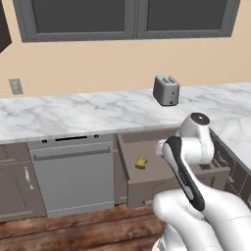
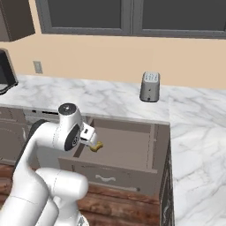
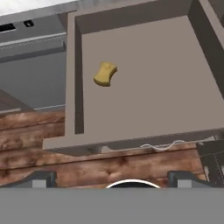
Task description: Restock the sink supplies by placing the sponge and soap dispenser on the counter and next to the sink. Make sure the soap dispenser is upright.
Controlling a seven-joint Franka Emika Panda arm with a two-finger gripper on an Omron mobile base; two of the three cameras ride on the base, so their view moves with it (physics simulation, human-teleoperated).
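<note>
The sponge (image 3: 105, 73) is a small yellow-ochre block lying on the floor of an open brown drawer (image 3: 72, 87), towards its left wall. It also shows in the base views as the sponge (image 1: 141, 163) (image 2: 96, 146) in the drawer (image 1: 147, 185) (image 2: 115, 173). My gripper (image 3: 112, 178) hangs open above the drawer's front edge, with nothing between its widely spread fingertips (image 3: 43, 177). The hand (image 2: 88, 134) sits short of the sponge. The white marble counter (image 1: 73, 115) (image 2: 110, 99) runs behind the drawer. The soap dispenser and the sink are out of view.
A grey toaster (image 1: 166, 90) (image 2: 150, 87) stands on the counter at the back. A grey dishwasher front (image 1: 73, 176) lies left of the drawer. Wooden floor (image 3: 100, 166) shows below the drawer front. A dark appliance (image 2: 5, 70) stands at the far left.
</note>
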